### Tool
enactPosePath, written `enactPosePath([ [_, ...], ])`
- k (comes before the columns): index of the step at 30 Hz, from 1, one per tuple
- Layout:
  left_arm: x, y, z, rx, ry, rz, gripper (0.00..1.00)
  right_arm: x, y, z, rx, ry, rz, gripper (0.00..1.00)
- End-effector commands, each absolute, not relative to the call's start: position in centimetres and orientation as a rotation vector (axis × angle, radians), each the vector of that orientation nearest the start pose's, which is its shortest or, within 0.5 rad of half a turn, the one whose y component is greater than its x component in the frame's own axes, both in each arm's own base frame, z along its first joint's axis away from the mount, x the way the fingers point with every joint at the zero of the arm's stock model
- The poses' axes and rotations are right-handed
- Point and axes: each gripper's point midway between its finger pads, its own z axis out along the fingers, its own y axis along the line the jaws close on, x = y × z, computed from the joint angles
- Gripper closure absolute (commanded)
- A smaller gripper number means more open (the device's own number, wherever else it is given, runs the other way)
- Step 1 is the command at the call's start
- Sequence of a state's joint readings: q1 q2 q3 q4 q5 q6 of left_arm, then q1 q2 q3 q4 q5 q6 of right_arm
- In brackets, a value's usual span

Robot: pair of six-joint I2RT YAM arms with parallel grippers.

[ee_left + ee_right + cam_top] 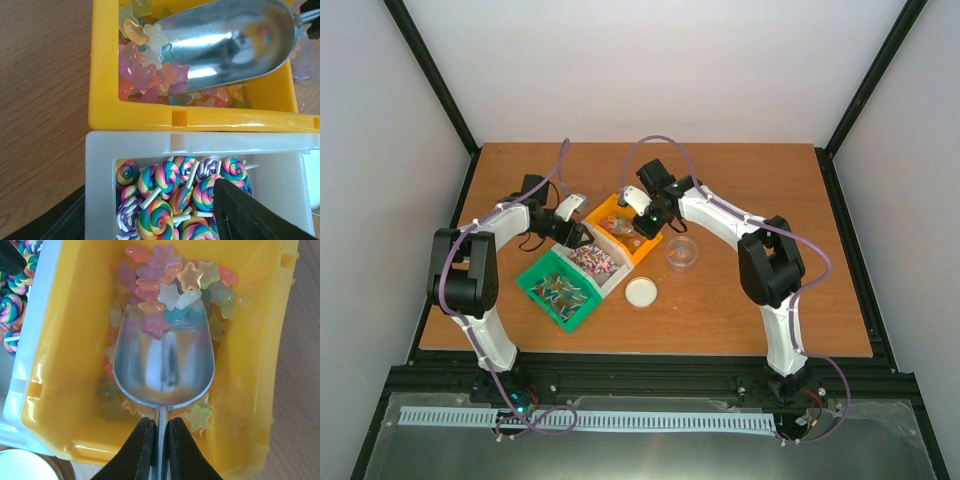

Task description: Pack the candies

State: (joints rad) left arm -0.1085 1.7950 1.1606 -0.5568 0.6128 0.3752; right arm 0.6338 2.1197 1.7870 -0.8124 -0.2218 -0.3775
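**Clerk:** Overhead view, what was listed?

**Checker:** One tabletop (736, 297). Three bins stood in a touching diagonal row mid-frame: green bin (532, 284) lower left, white bin (617, 280) centre, yellow bin (640, 252) upper right. A clear dish (682, 252) and a white lid (641, 291) sat right of the row, apart from it. The left arm came in from the left with its elbow folded, left tool (582, 238) over the white bin. The right arm arched in from the lower right, right tool (642, 218) pitched down over the yellow bin.

**Clerk:** Left wrist view?

**Checker:** The candies (145, 55) were star-shaped, translucent and mixed in colour, heaped in the yellow bin across the upper frame. The scoop (230, 45), silver, lay mouth-first against the heap. Lollipops (165, 200) filled the white bin below. The left tool was released, with one finger (245, 215) lower right, the other at the lower left edge, and the white bin's end wall between them.

**Clerk:** Right wrist view?

**Checker:** The right tool was clenched on the scoop's handle at bottom centre. The bowl was mid-frame and mostly bare, with a few stars on its front lip.

**Clerk:** Handling note?

**Checker:** The candies were judged light, hard and glossy, so likely to slide and scatter. They looked too small to pinch singly, so they were best taken by the scoop, gripped at its handle.
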Motion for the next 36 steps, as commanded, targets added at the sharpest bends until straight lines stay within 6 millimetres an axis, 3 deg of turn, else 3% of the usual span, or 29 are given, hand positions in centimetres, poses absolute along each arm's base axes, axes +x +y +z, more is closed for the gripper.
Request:
enactPosePath([
  [1,38.1,-15.3,8.6,0.837,2.421,-0.802,0.39,37.0,33.1,5.0,-1.348,2.4,0.381,0.97],
  [15,38.7,-15.3,9.1,0.813,2.44,-0.794,0.4,36.7,35.4,8.1,-1.154,2.068,0.596,0.97],
  [22,39.2,-15.3,9.9,0.772,2.451,-0.813,0.36,35.6,35.0,9.5,-1.098,1.889,0.64,0.97],
  [36,39.3,-14.9,10.7,0.747,2.461,-0.81,0.32,36.2,33.1,11.0,-0.964,1.795,0.687,0.97],
])
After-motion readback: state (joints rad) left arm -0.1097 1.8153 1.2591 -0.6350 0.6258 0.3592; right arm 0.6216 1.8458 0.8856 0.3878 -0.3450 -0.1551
